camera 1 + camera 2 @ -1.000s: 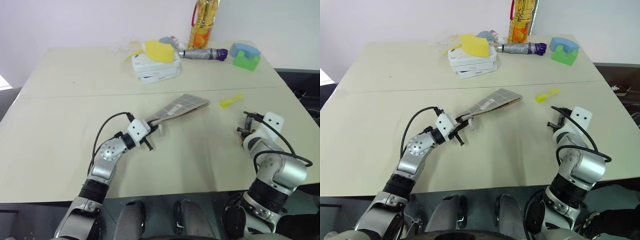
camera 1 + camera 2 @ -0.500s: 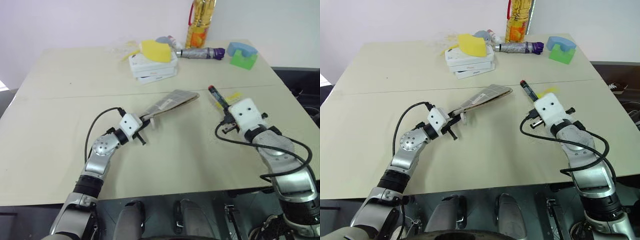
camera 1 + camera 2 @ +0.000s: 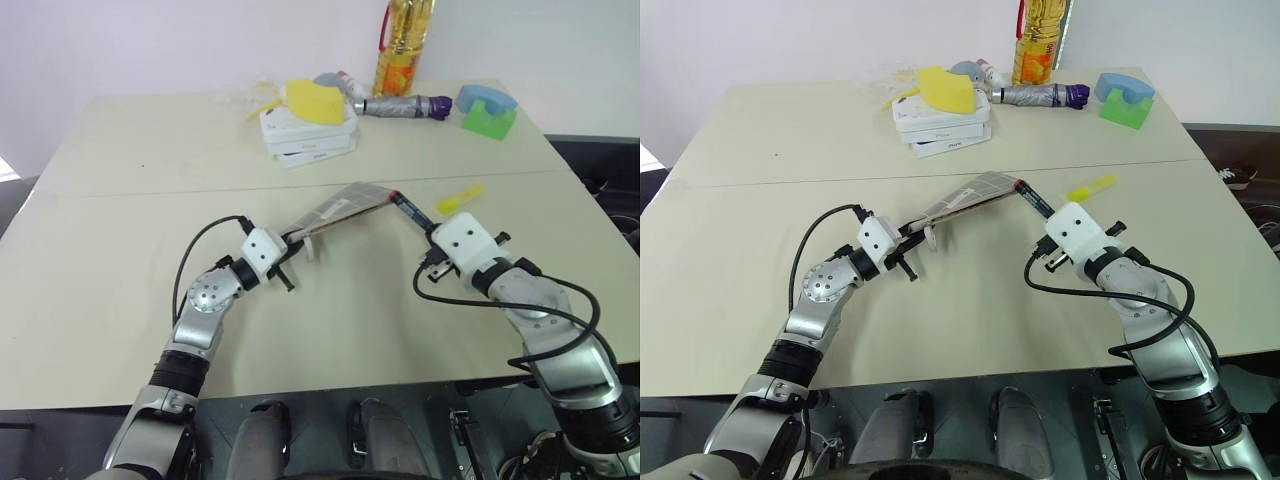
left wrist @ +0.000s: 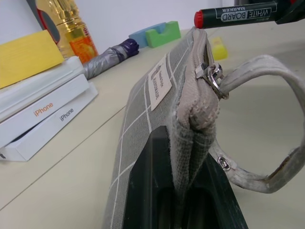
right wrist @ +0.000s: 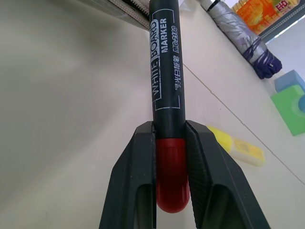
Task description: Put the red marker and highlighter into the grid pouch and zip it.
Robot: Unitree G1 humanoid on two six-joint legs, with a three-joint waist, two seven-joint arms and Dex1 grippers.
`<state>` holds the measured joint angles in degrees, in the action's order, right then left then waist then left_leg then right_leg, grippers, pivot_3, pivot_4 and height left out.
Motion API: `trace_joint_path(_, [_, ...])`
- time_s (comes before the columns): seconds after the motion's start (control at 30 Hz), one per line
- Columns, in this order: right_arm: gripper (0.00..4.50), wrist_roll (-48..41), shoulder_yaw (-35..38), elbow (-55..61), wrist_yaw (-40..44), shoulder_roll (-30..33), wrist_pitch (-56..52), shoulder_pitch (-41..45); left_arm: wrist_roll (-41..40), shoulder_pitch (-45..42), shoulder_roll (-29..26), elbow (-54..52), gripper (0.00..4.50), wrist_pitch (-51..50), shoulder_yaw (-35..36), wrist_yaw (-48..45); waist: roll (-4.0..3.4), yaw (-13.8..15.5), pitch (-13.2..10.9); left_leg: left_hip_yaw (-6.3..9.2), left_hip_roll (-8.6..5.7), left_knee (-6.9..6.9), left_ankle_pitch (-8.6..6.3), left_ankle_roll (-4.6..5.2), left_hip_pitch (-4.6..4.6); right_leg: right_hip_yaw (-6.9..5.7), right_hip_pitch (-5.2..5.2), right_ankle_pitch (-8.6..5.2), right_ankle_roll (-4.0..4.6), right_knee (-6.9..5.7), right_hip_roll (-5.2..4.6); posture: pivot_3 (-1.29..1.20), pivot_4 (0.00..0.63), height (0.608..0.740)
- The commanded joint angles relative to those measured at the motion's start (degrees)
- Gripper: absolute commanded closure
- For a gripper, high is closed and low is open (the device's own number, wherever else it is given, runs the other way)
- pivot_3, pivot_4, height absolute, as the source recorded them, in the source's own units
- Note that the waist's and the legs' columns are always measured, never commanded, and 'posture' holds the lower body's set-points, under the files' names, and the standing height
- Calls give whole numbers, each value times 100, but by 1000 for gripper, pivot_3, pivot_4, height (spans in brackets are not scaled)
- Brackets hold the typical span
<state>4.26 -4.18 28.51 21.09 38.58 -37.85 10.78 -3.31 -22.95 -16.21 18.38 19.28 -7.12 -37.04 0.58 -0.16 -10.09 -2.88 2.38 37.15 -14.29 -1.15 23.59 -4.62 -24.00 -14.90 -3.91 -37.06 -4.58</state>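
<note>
Both grips shut: grid pouch end is pinched by L fingers; red marker is clamped by R fingers, tip at pouch mouth.

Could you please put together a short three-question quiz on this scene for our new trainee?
1. True or false: the highlighter is already inside the grid pouch.
2. Which gripper holds the red marker? A) left B) right C) neither
3. Fill in: the left gripper is clamped on the pouch's ____ end, beside the ring zip pull.

Key:
1. False; it lies on the table, beyond the right gripper.
2. B; its fingers pinch the marker near one red end, with the other end at the pouch's far end.
3. Near (the end closest to the robot).
</note>
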Motion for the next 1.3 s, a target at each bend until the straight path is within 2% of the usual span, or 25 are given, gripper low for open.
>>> trace_joint_path(0.03, [4189, 124, -47, 212, 95, 20, 177, -38, -108, -50, 26, -87, 4500, 104, 67, -7, 0, 12, 0, 0, 0, 0, 0, 0, 0, 0, 0, 0, 0, 0, 0, 0, 150, 740])
trace_joint_path(0.83, [4189, 376, -236, 528, 726, 34, 686, -130, -97, -73, 62, -22, 4500, 115, 80, 5, 0, 88, 0, 0, -1, 9, 0, 0, -1, -1, 5, 1, 0, -2, 0, 0, 150, 740])
trace_joint_path(1.3, [4189, 191, 329, 596, 925, 133, 798, -281, -54, -119, 44, 73, 4500, 103, 90, 36, 0, 89, 0, 1, -2, 12, 0, 0, -1, -2, 7, 1, 1, -4, 0, 0, 150, 740])
